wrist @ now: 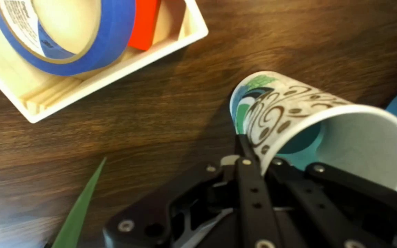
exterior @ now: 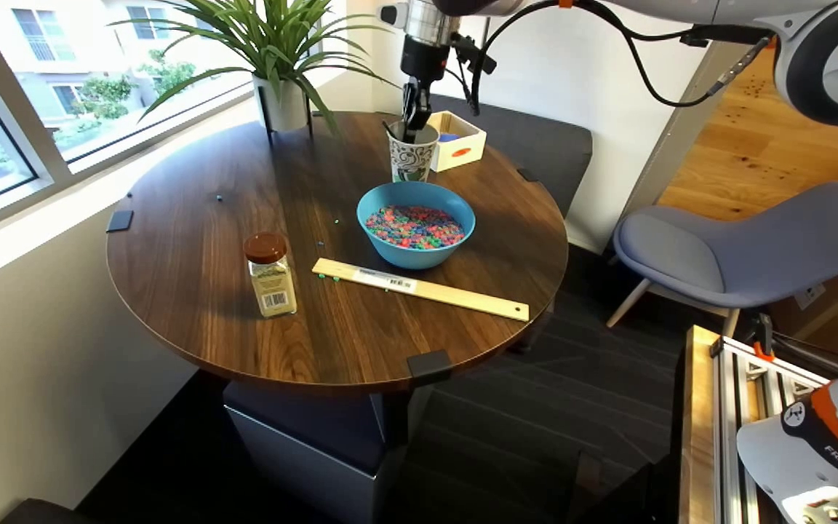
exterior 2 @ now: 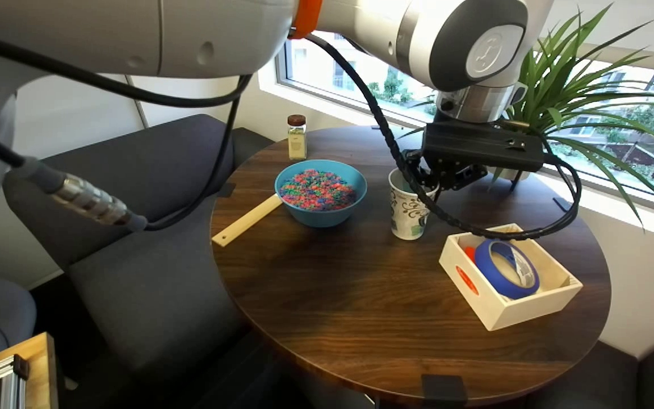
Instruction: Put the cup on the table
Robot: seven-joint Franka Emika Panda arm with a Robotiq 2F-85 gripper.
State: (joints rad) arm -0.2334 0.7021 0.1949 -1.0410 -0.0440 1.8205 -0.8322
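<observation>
The end effector, all black links and slim fingers, is closed on the thin wall of the cup, one finger outside and the other reaching in past the rim. The cup tapers to its base and looks like paper, pale, printed with brown swirls and green and blue patches. It appears upright in both exterior views, over the round, dark, wood-grained surface; whether its base touches is hard to tell. It is between the smooth blue bowl, filled with tiny multicoloured beads, and the open, pale wooden box holding a blue roll of tape. Near the bowl lies a flat wooden strip. Farther out stand a boxy, brown-lidded jar and a long-bladed plant.
</observation>
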